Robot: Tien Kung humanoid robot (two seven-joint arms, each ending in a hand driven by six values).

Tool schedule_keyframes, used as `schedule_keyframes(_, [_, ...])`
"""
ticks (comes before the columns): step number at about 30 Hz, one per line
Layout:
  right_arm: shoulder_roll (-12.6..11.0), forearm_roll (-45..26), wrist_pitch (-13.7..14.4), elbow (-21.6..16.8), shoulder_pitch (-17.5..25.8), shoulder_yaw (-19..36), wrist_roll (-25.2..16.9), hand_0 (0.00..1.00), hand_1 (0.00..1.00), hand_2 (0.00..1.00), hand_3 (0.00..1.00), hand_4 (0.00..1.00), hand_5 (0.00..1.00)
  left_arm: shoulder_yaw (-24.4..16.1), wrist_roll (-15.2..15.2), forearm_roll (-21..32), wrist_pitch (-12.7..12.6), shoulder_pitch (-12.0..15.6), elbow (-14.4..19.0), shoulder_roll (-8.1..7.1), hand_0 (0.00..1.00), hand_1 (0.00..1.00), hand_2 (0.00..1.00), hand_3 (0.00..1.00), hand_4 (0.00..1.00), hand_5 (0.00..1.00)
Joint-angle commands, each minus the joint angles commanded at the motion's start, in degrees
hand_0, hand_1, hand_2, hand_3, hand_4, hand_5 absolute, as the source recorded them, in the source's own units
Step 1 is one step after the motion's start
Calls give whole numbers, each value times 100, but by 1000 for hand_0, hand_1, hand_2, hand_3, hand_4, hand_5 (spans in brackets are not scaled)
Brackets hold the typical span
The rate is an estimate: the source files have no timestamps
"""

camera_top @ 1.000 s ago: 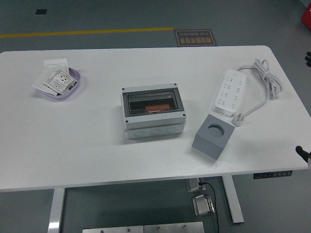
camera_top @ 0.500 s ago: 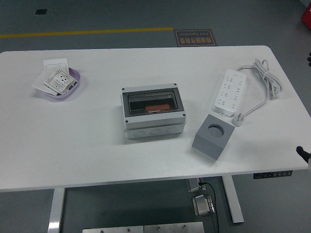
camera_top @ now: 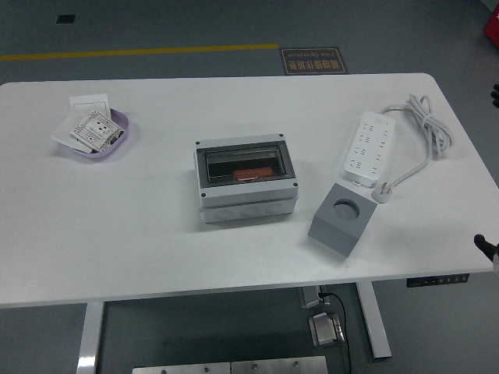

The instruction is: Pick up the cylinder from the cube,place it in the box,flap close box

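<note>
The grey box (camera_top: 246, 181) stands at the table's middle with its clear flap down over the opening. An orange cylinder (camera_top: 249, 174) lies inside, seen through the flap. The grey cube (camera_top: 340, 219) sits to the box's right, tilted, and its round hole is empty. Only a black tip of my right hand (camera_top: 486, 245) shows at the picture's right edge, beyond the table's corner and far from the cube. My left hand is out of view.
A white power strip (camera_top: 369, 148) with a coiled cable (camera_top: 425, 128) lies at the back right. A purple dish (camera_top: 104, 134) with white cards stands at the back left. The white table (camera_top: 140, 234) ends at the near edge below.
</note>
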State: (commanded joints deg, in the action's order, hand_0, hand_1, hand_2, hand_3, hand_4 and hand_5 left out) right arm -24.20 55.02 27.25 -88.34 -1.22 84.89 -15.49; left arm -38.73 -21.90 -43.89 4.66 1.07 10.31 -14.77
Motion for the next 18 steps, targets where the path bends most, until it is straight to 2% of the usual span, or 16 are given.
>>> schedule_keyframes(18, [-1,42,29,-16,5,-3,33,707,607,591,625,954,789,72,11,94,-10,-6,0,-26,652,690,577,580,532,91])
